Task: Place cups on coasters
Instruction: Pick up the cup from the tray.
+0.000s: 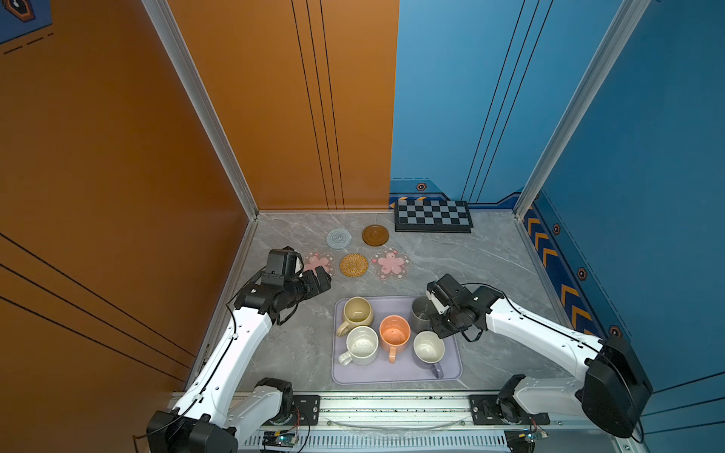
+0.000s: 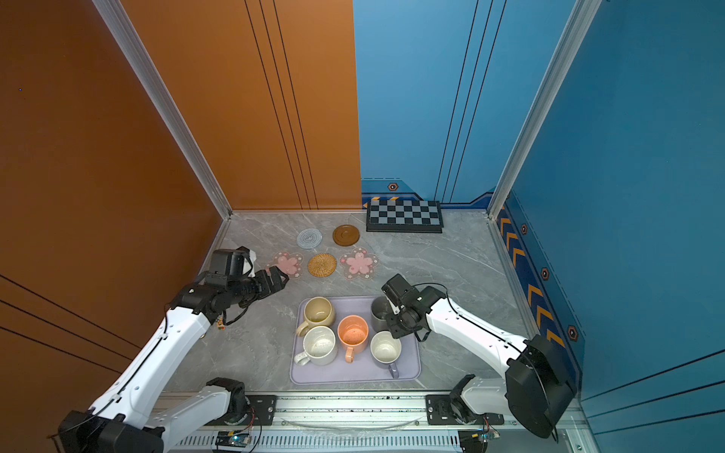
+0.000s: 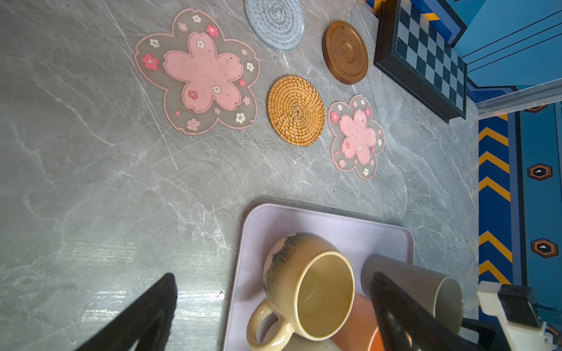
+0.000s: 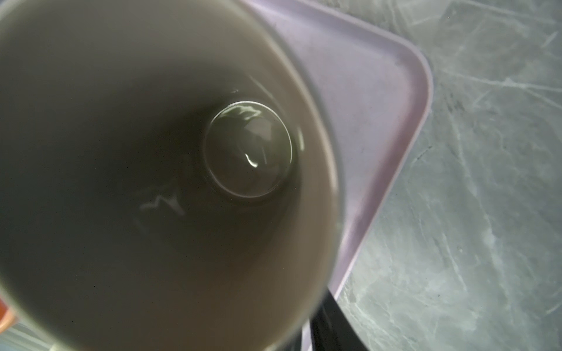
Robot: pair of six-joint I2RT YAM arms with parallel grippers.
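Note:
Five cups stand on the lavender tray (image 1: 392,376): beige (image 1: 357,312), white speckled (image 1: 361,345), orange (image 1: 394,331), grey (image 1: 420,313) and lavender (image 1: 428,347). My right gripper (image 1: 431,312) is down at the grey cup's (image 4: 152,182) rim. One finger (image 4: 331,328) lies outside the cup's wall and the other is hidden. Five bare coasters lie beyond the tray: grey spiral (image 1: 339,238), brown disc (image 1: 375,235), rattan (image 1: 354,264) and two pink flowers (image 1: 317,262) (image 1: 390,262). My left gripper (image 1: 323,280) hangs open and holds nothing, over the near edge of the left flower coaster.
A black-and-grey checkered board (image 1: 431,215) lies against the back wall. Orange and blue walls close in the grey marble table (image 1: 490,266) on three sides. A metal rail (image 1: 392,404) runs along the front edge.

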